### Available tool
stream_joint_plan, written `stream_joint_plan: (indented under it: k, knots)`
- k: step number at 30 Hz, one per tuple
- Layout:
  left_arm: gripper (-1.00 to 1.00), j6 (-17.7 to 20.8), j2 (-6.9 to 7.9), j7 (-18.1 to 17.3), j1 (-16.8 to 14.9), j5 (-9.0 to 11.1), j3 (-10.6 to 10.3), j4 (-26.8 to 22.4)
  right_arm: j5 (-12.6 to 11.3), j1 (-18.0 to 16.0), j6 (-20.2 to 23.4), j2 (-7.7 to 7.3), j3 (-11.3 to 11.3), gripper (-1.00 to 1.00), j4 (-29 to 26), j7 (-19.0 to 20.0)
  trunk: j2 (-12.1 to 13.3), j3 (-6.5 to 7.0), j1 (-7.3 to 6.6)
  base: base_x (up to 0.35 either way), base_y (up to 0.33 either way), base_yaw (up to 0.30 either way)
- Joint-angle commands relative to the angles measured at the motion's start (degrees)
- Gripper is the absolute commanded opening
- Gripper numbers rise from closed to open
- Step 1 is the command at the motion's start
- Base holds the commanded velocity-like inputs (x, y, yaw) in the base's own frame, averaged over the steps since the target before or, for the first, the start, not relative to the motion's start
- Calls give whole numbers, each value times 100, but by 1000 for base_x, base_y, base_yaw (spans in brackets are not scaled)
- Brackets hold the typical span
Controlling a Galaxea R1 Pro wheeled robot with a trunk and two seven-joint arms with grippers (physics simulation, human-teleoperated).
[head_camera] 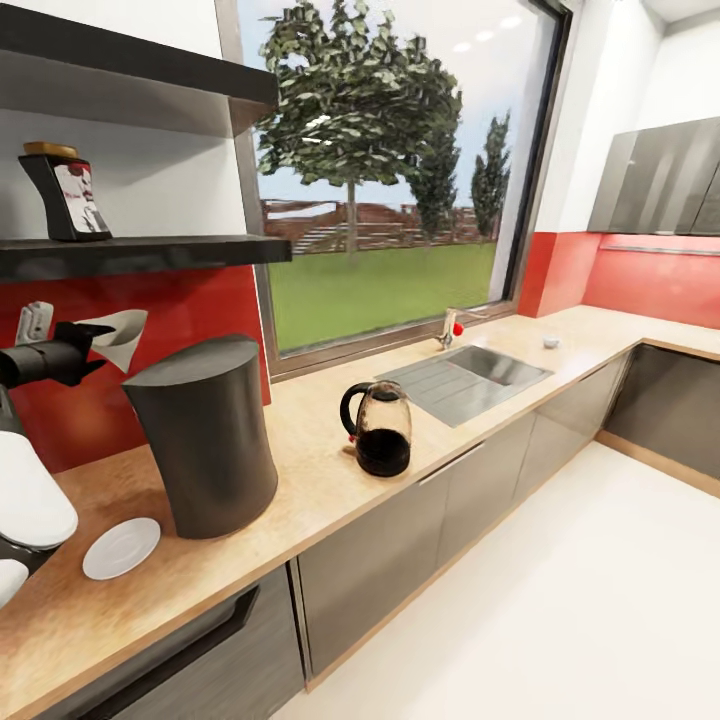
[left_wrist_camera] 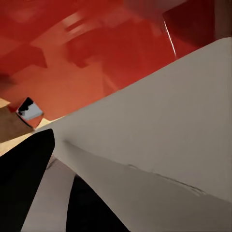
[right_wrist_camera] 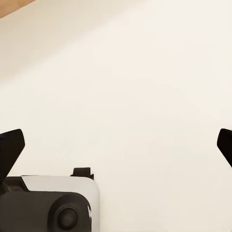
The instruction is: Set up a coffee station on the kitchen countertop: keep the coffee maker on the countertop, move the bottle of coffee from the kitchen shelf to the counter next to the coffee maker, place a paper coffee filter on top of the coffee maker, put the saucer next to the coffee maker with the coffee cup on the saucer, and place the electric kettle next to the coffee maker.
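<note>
Left gripper (head_camera: 85, 345) clamps the filter (head_camera: 122, 335) above the surface (head_camera: 320, 470), its cone lying roughly level beside the upright coffee maker (head_camera: 205, 445), narrow end in the gripper; right gripper (right_wrist_camera: 116, 145) gapes wide over floor (right_wrist_camera: 145, 72).

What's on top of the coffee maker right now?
Nothing rests on the coffee maker; its dark lid is bare. The paper filter is up behind it, held in the left end effector. The counter directly behind its body is hidden.
</note>
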Motion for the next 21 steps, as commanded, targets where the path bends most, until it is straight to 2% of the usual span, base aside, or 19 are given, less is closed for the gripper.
stream_joint_plan:
  k: [1,8,11,12,16,21]
  knots:
    - [-100,21,-3,56,-22,63,10,1,-2,-5,-17,1,-6,100,3,-6,-13,-14,4,0,0,0]
    - [-100,21,-27,16,-144,123,17,46,0,-4,-21,1,-6,100,3,-6,-13,-14,4,0,0,0]
    - [-100,21,-21,-31,-142,319,12,54,-2,-4,-20,1,-4,100,3,-6,-13,-14,4,0,0,-25]
    - [-100,21,-24,-46,-120,518,5,61,-2,-5,-23,1,-5,100,3,-6,-13,-14,4,0,0,-249]
    - [-100,21,-27,-55,-104,563,9,62,-4,-5,-21,1,-5,100,3,-6,-13,-14,4,0,0,-232]
    - [-100,21,-22,-61,-99,570,12,60,-6,-5,-22,1,-6,100,-4,-8,-13,-14,4,0,0,-48]
